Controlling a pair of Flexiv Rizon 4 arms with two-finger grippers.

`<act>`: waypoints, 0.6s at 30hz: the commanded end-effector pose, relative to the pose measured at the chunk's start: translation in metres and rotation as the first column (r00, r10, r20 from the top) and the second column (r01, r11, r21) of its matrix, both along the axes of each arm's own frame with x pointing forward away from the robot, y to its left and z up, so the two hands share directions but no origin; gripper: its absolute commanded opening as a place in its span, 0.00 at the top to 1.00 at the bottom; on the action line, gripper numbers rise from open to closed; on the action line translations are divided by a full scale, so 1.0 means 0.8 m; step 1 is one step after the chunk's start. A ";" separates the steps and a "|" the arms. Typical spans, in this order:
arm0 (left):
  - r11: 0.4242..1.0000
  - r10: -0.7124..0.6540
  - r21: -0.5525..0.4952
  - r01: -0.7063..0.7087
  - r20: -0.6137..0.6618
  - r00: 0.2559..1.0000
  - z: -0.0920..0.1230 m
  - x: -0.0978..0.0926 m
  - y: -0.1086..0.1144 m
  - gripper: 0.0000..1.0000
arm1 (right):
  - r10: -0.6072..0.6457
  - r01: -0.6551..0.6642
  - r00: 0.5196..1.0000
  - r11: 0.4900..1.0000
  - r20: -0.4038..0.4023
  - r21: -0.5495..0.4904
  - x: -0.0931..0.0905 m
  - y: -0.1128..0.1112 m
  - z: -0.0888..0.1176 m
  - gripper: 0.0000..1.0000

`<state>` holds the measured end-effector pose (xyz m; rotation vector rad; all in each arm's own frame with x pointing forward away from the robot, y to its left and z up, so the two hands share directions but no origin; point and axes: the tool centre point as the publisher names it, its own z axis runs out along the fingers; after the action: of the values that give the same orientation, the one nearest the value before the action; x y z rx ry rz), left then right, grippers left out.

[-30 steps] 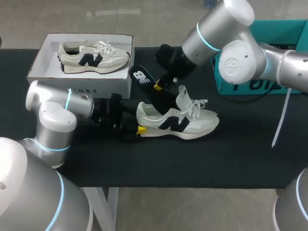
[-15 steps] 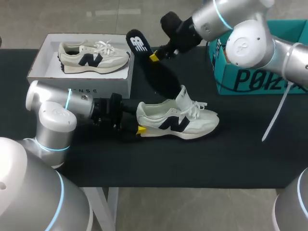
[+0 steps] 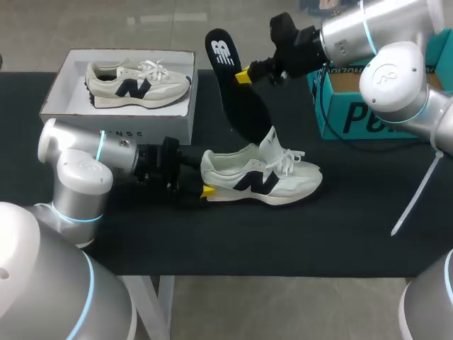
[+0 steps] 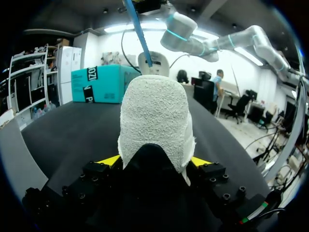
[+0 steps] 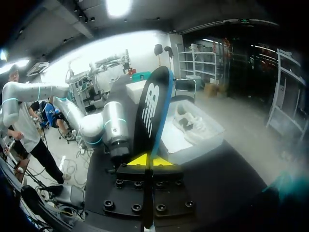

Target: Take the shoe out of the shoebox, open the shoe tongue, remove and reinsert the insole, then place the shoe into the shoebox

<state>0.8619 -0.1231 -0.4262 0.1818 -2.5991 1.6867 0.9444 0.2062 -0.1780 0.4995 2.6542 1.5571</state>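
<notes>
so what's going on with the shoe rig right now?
The left gripper is shut on the heel of the shoe, which lies on its sole on the table. The right gripper is shut on the black insole and holds it raised at a slant, its lower end at the shoe's opening, so it is not fully clear of the shoe. A second shoe sits in the open shoebox behind the left arm.
</notes>
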 end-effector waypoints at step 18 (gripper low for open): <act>1.000 0.001 0.000 -0.001 0.000 1.000 -0.003 0.000 0.000 1.00 | -0.170 0.204 0.974 0.946 -0.151 0.252 -0.024 -0.002 0.120 1.00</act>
<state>0.8620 -0.1230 -0.4262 0.1821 -2.5991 1.6866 0.9393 0.2100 -0.0894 0.8356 2.4100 1.8732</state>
